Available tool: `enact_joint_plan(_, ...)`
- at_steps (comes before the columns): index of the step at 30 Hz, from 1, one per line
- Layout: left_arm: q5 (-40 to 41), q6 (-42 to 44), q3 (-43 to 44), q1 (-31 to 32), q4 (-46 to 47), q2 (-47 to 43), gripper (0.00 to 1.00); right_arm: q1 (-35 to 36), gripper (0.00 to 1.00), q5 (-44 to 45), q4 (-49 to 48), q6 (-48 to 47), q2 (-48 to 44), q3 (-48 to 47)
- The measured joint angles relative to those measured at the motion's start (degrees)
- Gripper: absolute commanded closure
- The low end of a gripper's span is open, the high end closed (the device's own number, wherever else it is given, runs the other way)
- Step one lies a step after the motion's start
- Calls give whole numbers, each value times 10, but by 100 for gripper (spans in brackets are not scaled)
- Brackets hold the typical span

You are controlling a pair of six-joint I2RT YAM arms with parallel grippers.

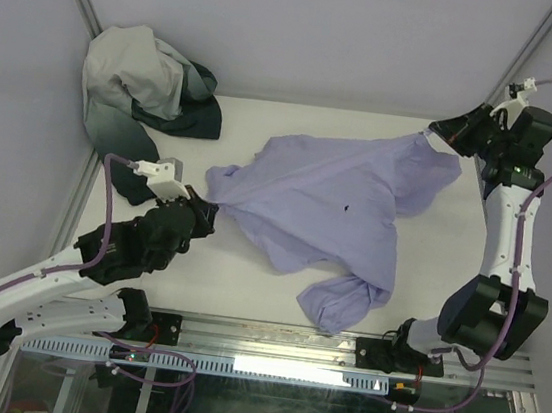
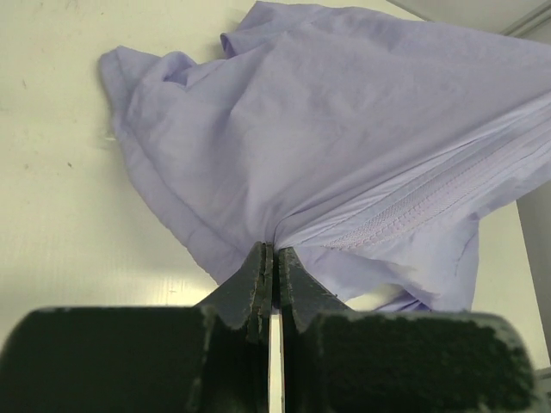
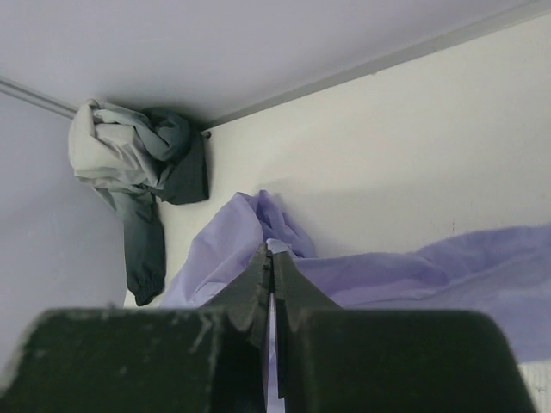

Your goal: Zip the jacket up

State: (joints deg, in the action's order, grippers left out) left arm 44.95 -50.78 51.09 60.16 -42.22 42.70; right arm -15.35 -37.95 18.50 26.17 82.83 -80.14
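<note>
The lavender jacket [image 1: 327, 198] lies stretched across the middle of the table, wrinkled, with one sleeve bunched at the front [image 1: 340, 300]. My left gripper [image 1: 208, 208] is shut on the jacket's left end; in the left wrist view its jaws [image 2: 274, 251] pinch the fabric where the zipper tape [image 2: 405, 211] runs away to the right. My right gripper [image 1: 432, 135] is shut on the jacket's far right end and holds it lifted; in the right wrist view its jaws [image 3: 270, 254] pinch a fold of the purple fabric [image 3: 430, 275].
A white-and-dark-green garment [image 1: 144, 90] is heaped in the far left corner, also in the right wrist view [image 3: 138, 168]. Grey walls close the back and sides. A metal rail [image 1: 269, 342] runs along the table's near edge.
</note>
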Motion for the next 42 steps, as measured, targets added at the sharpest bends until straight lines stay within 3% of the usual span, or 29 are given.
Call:
enact_joint_plan(3,-2,27,-26,-3,39,-5,100,-15,100,-22,-11,2,-27,8)
enact_joint_plan(5,-9,38,-54,-3,62,-7,98,-23,87,-25,-28,1,-60,40)
enact_joint_plan(13,-70,69,-121,-10,93,-21,55,-43,45,5,-21,-21,-220,217)
enact_joint_plan(22,-73,142,-61,-10,95,-133,1,-20,30,115,38,-68,-406,242)
enact_joint_plan(24,-60,162,-41,-10,93,-158,1,18,3,154,46,-82,-441,243)
enact_joint_plan(25,-56,170,-35,-10,92,-168,1,45,1,179,49,-92,-463,245)
enact_joint_plan(30,-9,218,-22,-10,92,-243,1,135,1,286,56,-144,-586,289)
enact_joint_plan(35,34,241,-37,-10,103,-309,1,150,1,335,46,-180,-724,368)
enact_joint_plan(42,65,248,-73,-10,106,-385,1,151,0,361,38,-186,-755,433)
